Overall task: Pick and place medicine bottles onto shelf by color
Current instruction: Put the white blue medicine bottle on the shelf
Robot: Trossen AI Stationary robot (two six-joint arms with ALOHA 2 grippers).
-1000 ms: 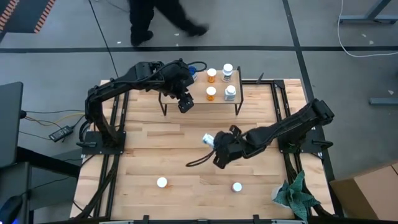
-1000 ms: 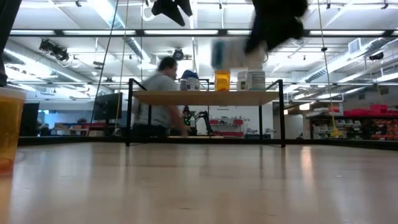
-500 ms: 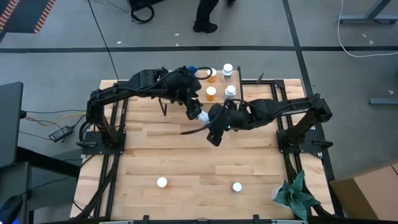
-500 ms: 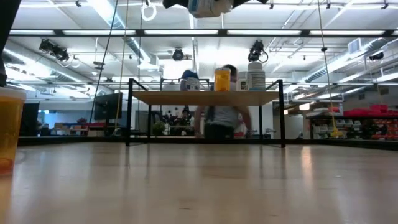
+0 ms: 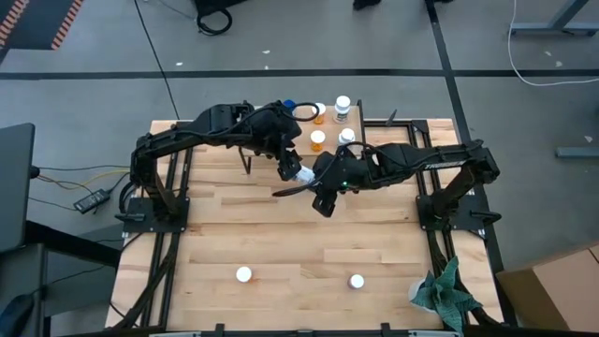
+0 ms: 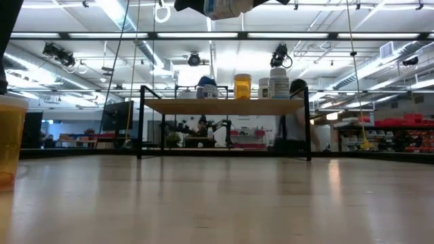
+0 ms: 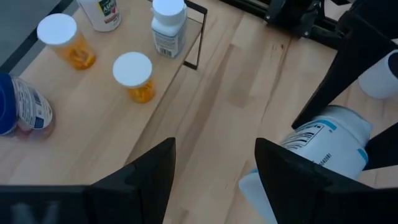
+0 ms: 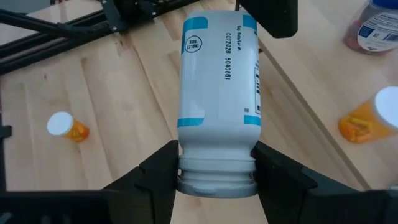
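From above, your right gripper [image 5: 301,178] carries the white bottle [image 5: 303,175] beside the shelf [image 5: 329,150], meeting the left gripper [image 5: 285,169]. Right wrist: jaws pinch its cap end. Left wrist: fingers [image 7: 140,168] spread, bottle just alongside — centre them first.

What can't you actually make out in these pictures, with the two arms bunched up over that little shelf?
- The white bottle in the right gripper: cap partly covered by the jaws in the right wrist view.
- Left gripper: high view hides whether it touches that bottle; the arms overlap there.
- Shelf: its near part is covered by the arms in the high view.
- Orange bottle: cut off by the low view's edge.
- Bottle labels on the shelf: too small to read.
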